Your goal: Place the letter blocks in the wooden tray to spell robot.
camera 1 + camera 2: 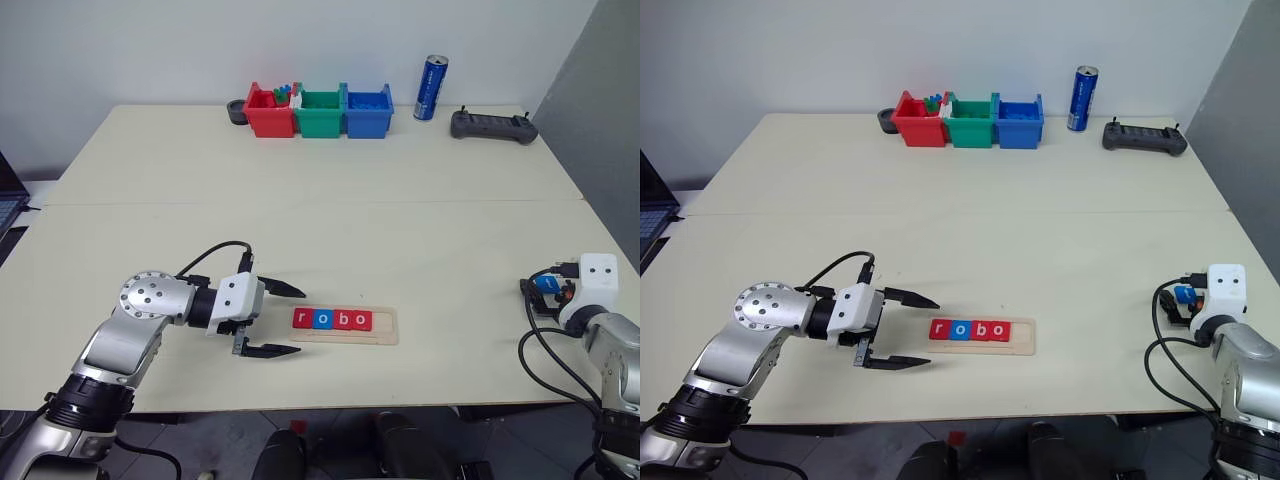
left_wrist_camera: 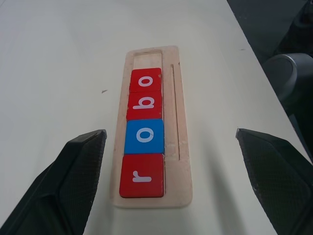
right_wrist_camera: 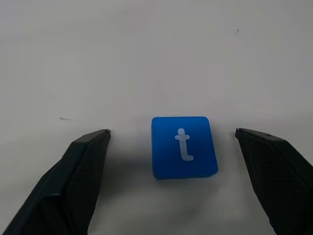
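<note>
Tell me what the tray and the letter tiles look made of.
The wooden tray: pale, unpainted wood by its look, matte, with faint grain and a routed groove. The letter blocks, such as the blue t tile and the red r tile: smooth, evenly coloured, slightly glossy with rounded corners, so probably plastic or painted wood; white printed letters.

Pale wooden tray [image 2: 180, 161] — glossy blocks [image 2: 145, 136]

Red, green, blue bins [image 1: 320, 112], a blue can [image 1: 431, 88] and controller [image 1: 492, 125] line the table's [image 1: 300, 210] far edge.
</note>
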Controlling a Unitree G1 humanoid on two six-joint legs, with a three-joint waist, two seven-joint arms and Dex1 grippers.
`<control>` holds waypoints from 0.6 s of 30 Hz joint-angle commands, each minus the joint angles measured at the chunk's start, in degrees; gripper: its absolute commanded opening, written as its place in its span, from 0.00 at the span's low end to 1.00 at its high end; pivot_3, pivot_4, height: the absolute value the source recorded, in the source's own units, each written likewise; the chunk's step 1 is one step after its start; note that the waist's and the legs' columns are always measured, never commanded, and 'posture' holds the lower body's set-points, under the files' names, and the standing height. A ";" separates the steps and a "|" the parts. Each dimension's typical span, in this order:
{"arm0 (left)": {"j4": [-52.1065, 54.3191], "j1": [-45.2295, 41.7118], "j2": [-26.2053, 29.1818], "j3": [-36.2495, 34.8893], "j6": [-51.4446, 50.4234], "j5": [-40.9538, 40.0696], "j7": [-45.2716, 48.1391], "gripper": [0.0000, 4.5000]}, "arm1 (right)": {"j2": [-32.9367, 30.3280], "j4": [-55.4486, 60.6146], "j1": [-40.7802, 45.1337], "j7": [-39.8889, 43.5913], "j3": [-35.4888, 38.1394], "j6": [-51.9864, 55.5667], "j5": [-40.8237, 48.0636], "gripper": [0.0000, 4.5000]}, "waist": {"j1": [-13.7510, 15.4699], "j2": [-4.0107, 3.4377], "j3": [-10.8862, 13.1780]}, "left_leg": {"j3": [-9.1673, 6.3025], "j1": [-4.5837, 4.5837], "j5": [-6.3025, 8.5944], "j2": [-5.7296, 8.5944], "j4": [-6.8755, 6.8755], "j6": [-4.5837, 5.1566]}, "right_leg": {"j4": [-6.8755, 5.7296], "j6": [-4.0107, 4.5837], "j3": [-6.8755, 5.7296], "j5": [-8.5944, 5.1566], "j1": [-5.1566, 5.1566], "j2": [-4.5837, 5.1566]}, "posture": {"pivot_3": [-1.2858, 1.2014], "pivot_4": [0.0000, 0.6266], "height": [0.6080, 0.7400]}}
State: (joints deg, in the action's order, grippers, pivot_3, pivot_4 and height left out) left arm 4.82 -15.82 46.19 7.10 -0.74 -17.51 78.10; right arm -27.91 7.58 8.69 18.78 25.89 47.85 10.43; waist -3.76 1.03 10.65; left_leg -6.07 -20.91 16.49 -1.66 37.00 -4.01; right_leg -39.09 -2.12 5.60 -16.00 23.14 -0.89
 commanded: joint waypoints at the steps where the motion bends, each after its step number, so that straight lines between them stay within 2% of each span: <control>1: 1.14 1.35 0.85 -1.54 1.06 -0.09 -0.48 1.00 | 1.04 1.10 -2.45 -1.37 0.11 5.04 1.20 0.70 | 0.13 0.00 -0.01 | -0.02 0.00 0.00 0.00 0.00 0.00 | 0.00 0.00 -0.02 0.00 0.00 0.00 | 0.52 0.24 1.00; 5: 2.46 3.05 1.33 -2.08 0.77 -0.26 -0.95 1.00 | 3.49 5.09 -4.20 -2.91 0.21 6.36 2.74 0.37 | 0.42 0.07 -0.06 | -0.03 -0.01 0.00 -0.01 -0.01 0.00 | 0.01 0.00 -0.03 -0.01 -0.01 0.00 | 0.52 0.24 1.00; 6: 2.49 3.05 1.40 -2.09 0.73 -0.31 -0.98 1.00 | 3.97 6.79 -4.41 -3.14 -0.13 6.76 3.22 0.32 | 0.51 0.10 -0.08 | -0.03 -0.01 0.00 -0.01 -0.01 0.00 | 0.02 0.00 -0.03 -0.01 -0.01 0.00 | 0.52 0.24 1.00; 11: 2.20 2.67 1.78 -2.01 0.69 -0.51 -0.72 1.00 | 8.41 22.35 -7.14 -4.38 -6.23 12.25 6.66 0.32 | 0.38 0.09 -0.08 | -0.05 0.00 0.00 -0.02 -0.02 0.00 | 0.00 0.00 -0.05 -0.01 0.00 -0.02 | 0.52 0.24 1.00; 14: 2.12 2.41 1.90 -1.87 0.68 -0.67 -0.32 1.00 | 14.33 31.98 -10.35 -8.61 -12.05 15.87 6.73 0.32 | -0.26 0.06 -0.09 | -0.07 0.01 0.00 -0.09 -0.04 0.00 | -0.03 0.01 -0.05 -0.02 0.04 -0.07 | 0.52 0.24 1.00; 18: 2.38 1.96 2.11 -1.74 0.13 -1.08 0.48 1.00 | 21.20 39.18 -14.35 -13.53 -18.00 17.93 5.73 0.32 | -0.38 0.06 -0.09 | -0.08 -0.01 0.00 -0.09 -0.04 0.00 | -0.03 0.01 -0.05 -0.04 0.05 -0.05 | 0.52 0.24 1.00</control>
State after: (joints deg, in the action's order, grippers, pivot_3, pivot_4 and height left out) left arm 5.14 -13.16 47.42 6.36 -0.81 -17.61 78.20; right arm -7.53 43.53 -4.72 6.94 9.54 64.78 15.85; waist -4.15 1.09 10.56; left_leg -6.13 -20.93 16.49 -1.74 36.96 -4.02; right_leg -39.09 -2.14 5.55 -16.05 23.19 -0.93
